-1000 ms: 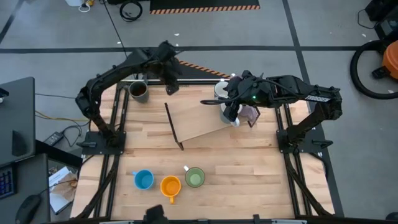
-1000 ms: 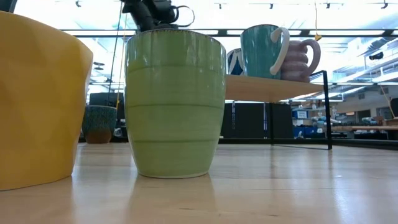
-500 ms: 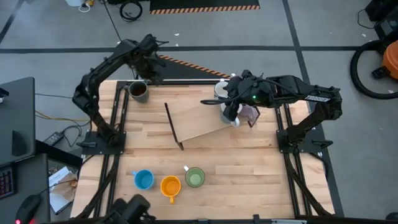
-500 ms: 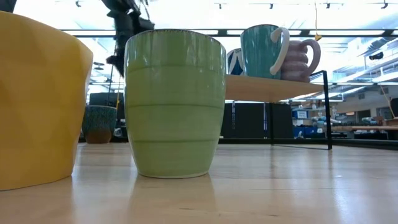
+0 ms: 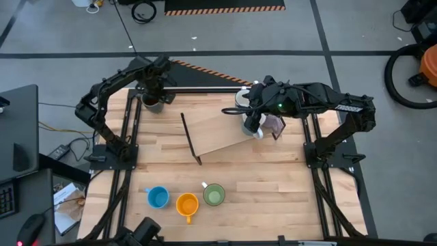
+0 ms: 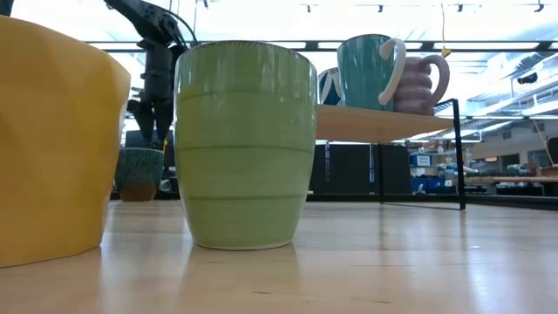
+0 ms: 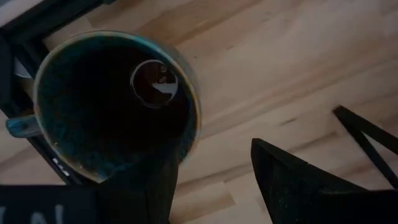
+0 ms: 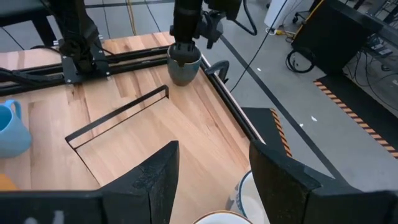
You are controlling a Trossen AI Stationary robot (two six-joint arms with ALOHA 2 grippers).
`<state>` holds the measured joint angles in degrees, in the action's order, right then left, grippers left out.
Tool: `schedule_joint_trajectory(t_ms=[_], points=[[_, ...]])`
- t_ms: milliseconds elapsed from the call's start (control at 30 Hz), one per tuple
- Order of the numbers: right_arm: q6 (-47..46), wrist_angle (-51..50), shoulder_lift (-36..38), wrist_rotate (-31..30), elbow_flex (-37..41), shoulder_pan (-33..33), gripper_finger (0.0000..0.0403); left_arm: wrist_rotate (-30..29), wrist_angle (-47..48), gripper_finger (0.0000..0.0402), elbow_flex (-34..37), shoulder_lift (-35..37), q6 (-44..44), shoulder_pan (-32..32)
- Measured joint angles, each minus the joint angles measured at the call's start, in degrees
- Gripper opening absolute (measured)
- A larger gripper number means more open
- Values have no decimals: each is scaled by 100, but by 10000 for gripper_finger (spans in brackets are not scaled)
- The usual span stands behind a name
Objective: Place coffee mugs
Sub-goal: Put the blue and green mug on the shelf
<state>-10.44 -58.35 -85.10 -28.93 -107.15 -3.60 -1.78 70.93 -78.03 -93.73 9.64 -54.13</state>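
Your left gripper (image 7: 211, 180) is now directly over the dark brown mug (image 5: 151, 102), which stands at the far left corner of the tabletop (image 5: 273, 191), close to the black frame rail. The fingers are apart: in the left wrist view one finger is at the mug's rim and the other stands over bare wood beside it, so the mug wall lies between them. Nothing is held yet.

To do this pick well, come down straight, without sideways drift, so the inner finger goes into the mug and the outer one stays outside the wall. A small handle (image 7: 18, 126) shows on the rail side of the mug; keep your fingers away from it, because a grip there can turn the mug. Close only when the fingers are low enough on the wall; I think a grip at the very rim may slip. Lift straight up before you travel, as the rail is just beside.

Your right gripper (image 8: 211, 180) waits with its fingers apart at the far right end of the wooden shelf (image 5: 218, 133), above the mugs already standing there; a white mug rim (image 8: 249, 193) shows just under it. The blue mug (image 5: 158, 197), the orange mug (image 5: 187, 203) and the green mug (image 5: 214, 195) stand in a row near the front edge, well apart from both arms.
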Motion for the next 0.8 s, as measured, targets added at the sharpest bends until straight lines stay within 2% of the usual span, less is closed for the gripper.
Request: schedule_joint_trajectory(t_ms=[233,467,800], points=[[-122,2,0,46,0,-2,201,-251,-740,208,658,0,167,-9],[-136,2,0,48,0,-2,201,-283,-1616,204,910,0,334,4],[-153,2,0,52,0,-9,201,-431,-2085,136,1235,0,370,-9]])
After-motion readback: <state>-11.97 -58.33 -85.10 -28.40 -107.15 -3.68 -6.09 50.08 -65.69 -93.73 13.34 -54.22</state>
